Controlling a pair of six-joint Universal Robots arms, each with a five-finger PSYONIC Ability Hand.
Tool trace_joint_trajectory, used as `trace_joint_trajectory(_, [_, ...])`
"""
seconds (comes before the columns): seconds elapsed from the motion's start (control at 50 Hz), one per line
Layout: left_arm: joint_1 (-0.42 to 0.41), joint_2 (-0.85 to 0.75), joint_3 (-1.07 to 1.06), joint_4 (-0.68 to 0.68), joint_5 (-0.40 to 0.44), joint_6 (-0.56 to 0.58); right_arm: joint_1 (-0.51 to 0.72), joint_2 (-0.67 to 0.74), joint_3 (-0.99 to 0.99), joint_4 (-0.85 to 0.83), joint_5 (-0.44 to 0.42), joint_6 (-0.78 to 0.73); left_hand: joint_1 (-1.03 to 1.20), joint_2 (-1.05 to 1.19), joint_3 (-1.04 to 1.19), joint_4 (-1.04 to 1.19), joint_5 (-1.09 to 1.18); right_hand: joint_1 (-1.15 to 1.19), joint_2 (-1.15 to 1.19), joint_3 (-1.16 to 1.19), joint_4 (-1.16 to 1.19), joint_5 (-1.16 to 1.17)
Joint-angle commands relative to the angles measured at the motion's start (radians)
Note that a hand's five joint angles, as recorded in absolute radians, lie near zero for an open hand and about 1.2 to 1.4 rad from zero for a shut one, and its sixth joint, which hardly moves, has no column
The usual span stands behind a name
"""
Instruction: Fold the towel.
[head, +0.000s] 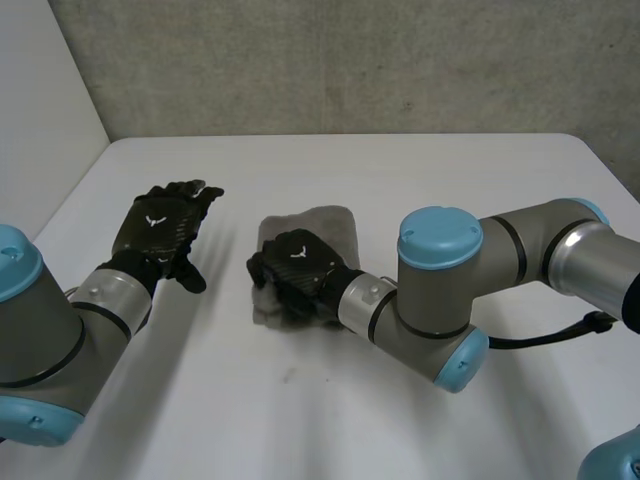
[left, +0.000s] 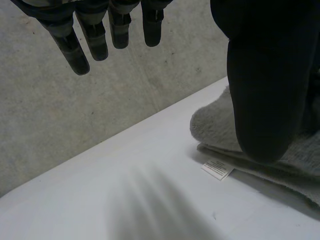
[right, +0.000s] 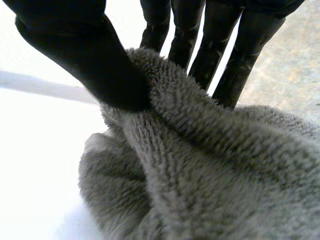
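A small grey towel (head: 320, 228) lies bunched in the middle of the white table (head: 420, 170). My right hand (head: 296, 268) rests on its near left part. In the right wrist view the thumb (right: 95, 65) and fingers (right: 220, 55) pinch a raised ridge of the fluffy towel (right: 210, 175) between them. My left hand (head: 160, 232) hovers above the table to the left of the towel, fingers (left: 85, 40) straight and spread, holding nothing. The left wrist view shows a folded towel edge (left: 215, 130) with a white label (left: 218, 169) beside the left thumb (left: 265, 90).
A grey wall (head: 330, 60) runs behind the table's far edge. A white wall (head: 40, 110) stands at the left. My right arm (head: 470, 290) reaches across the table's right half toward the towel.
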Motion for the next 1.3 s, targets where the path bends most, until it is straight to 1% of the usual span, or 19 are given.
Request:
trace_joint_trajectory(0.02, [0.003,-0.001,0.014,0.016,-0.001,-0.002,0.000,-0.006,-0.001,0.010,0.100,-0.059,0.004,0.010,0.008,0.007,-0.030,-0.891,-0.745,-0.754,-0.755,-0.762])
trace_joint_trajectory(0.04, [0.003,-0.001,0.018,0.021,-0.001,-0.002,-0.003,-0.023,0.002,0.019,0.131,-0.050,0.004,0.010,0.008,0.007,-0.030,-0.982,-0.835,-0.844,-0.845,-0.852])
trace_joint_trajectory(0.16, [-0.015,-0.004,0.084,0.015,-0.005,-0.053,-0.043,-0.142,0.048,0.025,0.215,0.019,0.004,0.010,0.008,0.007,-0.030,-0.982,-0.835,-0.844,-0.845,-0.852])
trace_joint_trajectory(0.2, [-0.026,-0.003,0.111,0.010,-0.006,-0.084,-0.089,-0.206,0.081,0.024,0.267,0.120,0.008,0.013,0.011,0.010,-0.026,-0.982,-0.835,-0.844,-0.845,-0.852])
trace_joint_trajectory(0.34, [-0.100,-0.067,0.265,-0.071,-0.017,-0.224,-0.138,-0.241,0.088,0.077,0.300,0.277,0.017,0.022,0.020,0.019,-0.017,-0.982,-0.835,-0.844,-0.845,-0.852])
trace_joint_trajectory(0.38, [-0.150,-0.163,0.375,-0.145,-0.032,-0.253,-0.152,-0.234,0.077,0.111,0.298,0.295,0.026,0.031,0.029,0.028,-0.009,-0.982,-0.835,-0.844,-0.845,-0.852])
trace_joint_trajectory(0.4, [-0.150,-0.164,0.376,-0.145,-0.032,-0.253,-0.158,-0.223,0.063,0.137,0.297,0.307,0.026,0.031,0.029,0.028,-0.009,-0.982,-0.835,-0.844,-0.845,-0.852])
trace_joint_trajectory(0.44, [-0.180,-0.277,0.487,-0.241,-0.047,-0.261,-0.161,-0.201,0.039,0.160,0.300,0.317,0.026,0.031,0.029,0.028,-0.009,-0.982,-0.835,-0.844,-0.845,-0.852])
trace_joint_trajectory(0.6, [-0.193,-0.511,0.701,-0.442,-0.058,-0.259,-0.170,-0.045,-0.110,0.271,0.294,0.358,0.026,0.031,0.029,0.028,-0.009,-0.982,-0.835,-0.844,-0.845,-0.852])
trace_joint_trajectory(0.68, [-0.192,-0.548,0.715,-0.469,-0.069,-0.255,-0.173,0.055,-0.185,0.332,0.271,0.352,0.026,0.031,0.029,0.028,-0.009,-0.982,-0.835,-0.844,-0.845,-0.852])
trace_joint_trajectory(0.82, [-0.186,-0.556,0.670,-0.467,-0.116,-0.244,-0.173,0.121,-0.215,0.363,0.237,0.328,0.023,0.028,0.026,0.025,-0.012,-0.982,-0.835,-0.844,-0.845,-0.852])
trace_joint_trajectory(0.96, [-0.186,-0.507,0.635,-0.467,-0.138,-0.215,-0.173,0.101,-0.215,0.360,0.241,0.238,0.017,0.022,0.020,0.019,-0.017,-0.982,-0.835,-0.844,-0.845,-0.852])
trace_joint_trajectory(1.02, [-0.192,-0.443,0.629,-0.467,-0.133,-0.213,-0.173,0.033,-0.216,0.350,0.240,0.229,0.011,0.016,0.014,0.013,-0.023,-0.982,-0.835,-0.844,-0.845,-0.852])
trace_joint_trajectory(1.14, [-0.209,-0.306,0.632,-0.466,-0.133,-0.213,-0.173,-0.162,-0.202,0.283,0.255,0.222,0.004,0.010,0.008,0.007,-0.030,-0.982,-0.835,-0.844,-0.845,-0.852])
trace_joint_trajectory(1.18, [-0.213,-0.196,0.629,-0.466,-0.135,-0.213,-0.175,-0.220,-0.187,0.252,0.264,0.225,0.004,0.010,0.008,0.007,-0.030,-0.982,-0.835,-0.844,-0.845,-0.852])
trace_joint_trajectory(1.22, [-0.209,-0.143,0.623,-0.466,-0.138,-0.215,-0.199,-0.339,-0.126,0.203,0.307,0.220,0.004,0.010,0.008,0.007,-0.030,-0.982,-0.835,-0.844,-0.845,-0.852])
trace_joint_trajectory(1.24, [-0.204,-0.087,0.613,-0.469,-0.141,-0.216,-0.200,-0.339,-0.126,0.203,0.307,0.220,0.004,0.010,0.008,0.007,-0.030,-0.982,-0.835,-0.844,-0.845,-0.852])
trace_joint_trajectory(1.26, [-0.204,-0.087,0.613,-0.469,-0.141,-0.216,-0.221,-0.402,-0.083,0.185,0.335,0.212,0.004,0.010,0.008,0.007,-0.030,-0.982,-0.835,-0.844,-0.845,-0.852])
trace_joint_trajectory(1.3, [-0.181,0.025,0.563,-0.469,-0.143,-0.218,-0.239,-0.465,-0.042,0.171,0.361,0.197,0.004,0.010,0.008,0.007,-0.030,-0.982,-0.835,-0.844,-0.845,-0.852])
